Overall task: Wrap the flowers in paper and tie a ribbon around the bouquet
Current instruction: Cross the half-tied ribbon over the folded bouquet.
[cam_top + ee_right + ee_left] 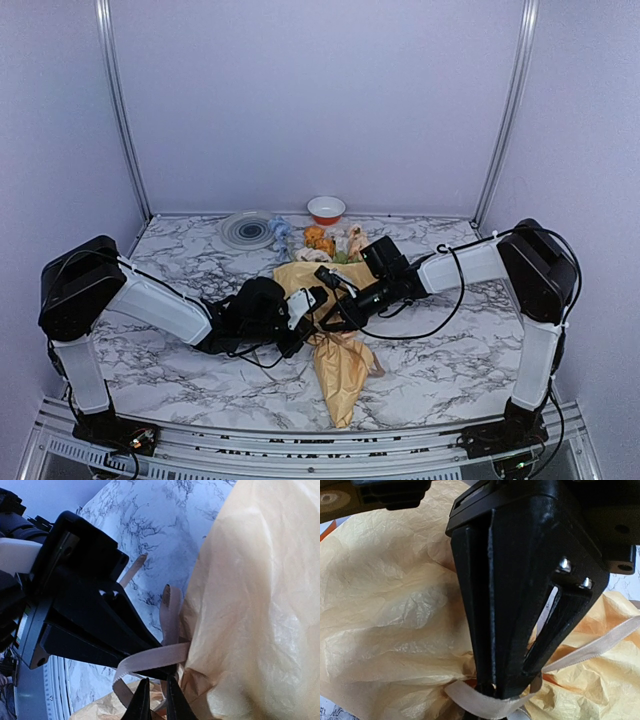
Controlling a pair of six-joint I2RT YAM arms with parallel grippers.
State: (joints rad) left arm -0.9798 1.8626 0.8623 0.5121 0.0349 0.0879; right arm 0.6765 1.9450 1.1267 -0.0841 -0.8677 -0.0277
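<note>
At lower centre, clenched left gripper (pixel 159 672) is meeting ribbon (pixel 155 658); right gripper (pixel 156 702), state unclear, should be drawing it taut round bouquet (pixel 250 605).

A red bowl (pixel 326 209) and a grey ringed disc (pixel 247 230) sit at the marble table's (pixel 470 370) far edge.

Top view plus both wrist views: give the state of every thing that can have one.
bouquet: wrapped, lying on the table, narrow end toward the arms.
flowers: heads showing at the far, wide end.
ribbon: looped at the bouquet's neck, ends loose.
left gripper: shut on the ribbon.
right gripper: fingertips close together beside the ribbon; grip unclear.
bowl: upright at the far edge.
grey disc: lying flat.
</note>
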